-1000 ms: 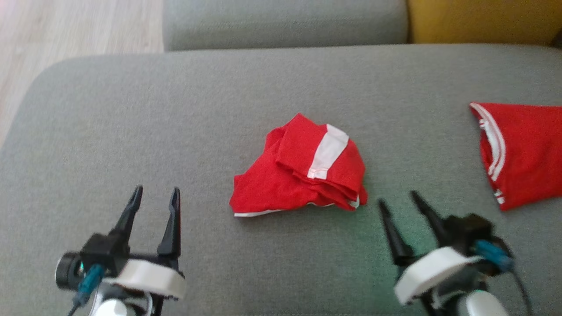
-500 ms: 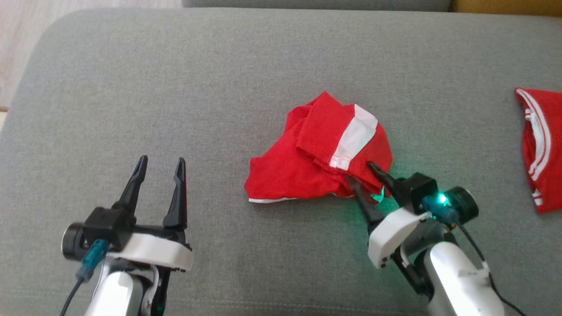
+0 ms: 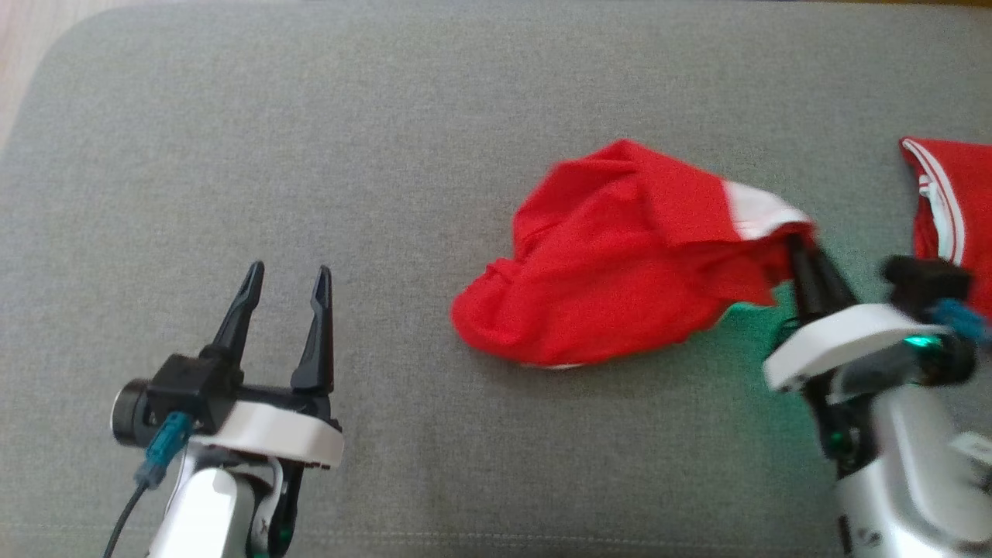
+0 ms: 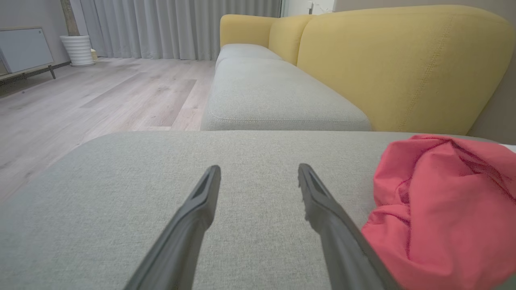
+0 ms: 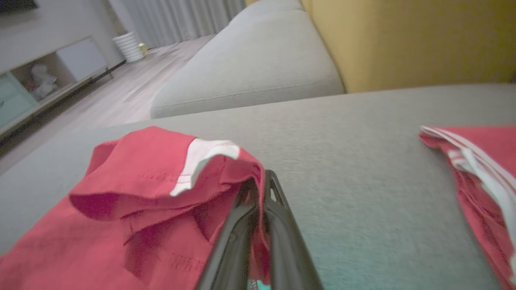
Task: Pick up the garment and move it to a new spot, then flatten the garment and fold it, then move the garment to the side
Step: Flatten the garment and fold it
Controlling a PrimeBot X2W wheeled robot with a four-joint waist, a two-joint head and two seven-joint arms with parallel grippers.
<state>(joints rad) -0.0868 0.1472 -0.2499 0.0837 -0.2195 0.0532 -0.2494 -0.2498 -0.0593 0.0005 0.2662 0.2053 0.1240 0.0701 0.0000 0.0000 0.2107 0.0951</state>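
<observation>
Right gripper (image 3: 798,252) clamped on crumpled red fabric garment (image 3: 620,256).
Left gripper (image 3: 287,275) spread above grey fabric cushion (image 3: 310,155). Count: two grippers, two garments; other red white-striped garment (image 3: 957,194) lies apart.

The garment (image 3: 620,263) is red cloth with a white band, crumpled into loose folds. Its edge beside the white band is pinched between the right jaws, which are pressed together on it, and it rises a little there. The rest sags away from them onto the grey cushion (image 3: 310,155), spreading toward the left jaws but lying well apart from them.
</observation>
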